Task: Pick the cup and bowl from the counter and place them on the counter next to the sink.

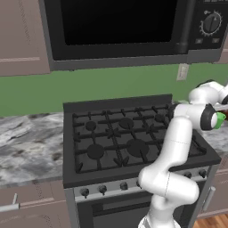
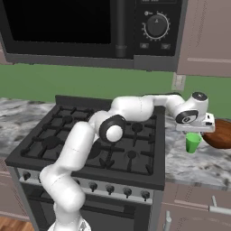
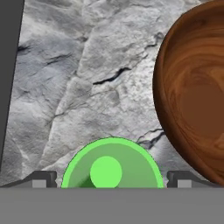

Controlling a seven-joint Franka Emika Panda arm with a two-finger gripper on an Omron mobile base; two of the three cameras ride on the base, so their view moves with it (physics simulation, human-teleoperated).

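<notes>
The small green cup (image 2: 193,142) stands on the marbled counter (image 2: 189,164) just right of the stove, and a sliver of the cup (image 1: 220,120) peeks out from behind the arm's elbow. My gripper (image 2: 194,131) points straight down over it and is open, one fingertip (image 3: 44,179) on each side of the cup (image 3: 112,168), with a thin gap to its rim. The glossy reddish-brown bowl (image 3: 194,92) sits close beside the cup, to its right in the right base view, where the bowl (image 2: 219,133) is partly cut off by the frame edge. The sink is out of view.
The black gas stove (image 1: 129,138) with raised grates lies left of the cup, its edge (image 3: 8,78) close by. A black microwave (image 2: 90,27) hangs above it. More marbled counter (image 1: 26,147) stretches to the stove's left. A wall outlet (image 2: 179,81) sits behind the arm.
</notes>
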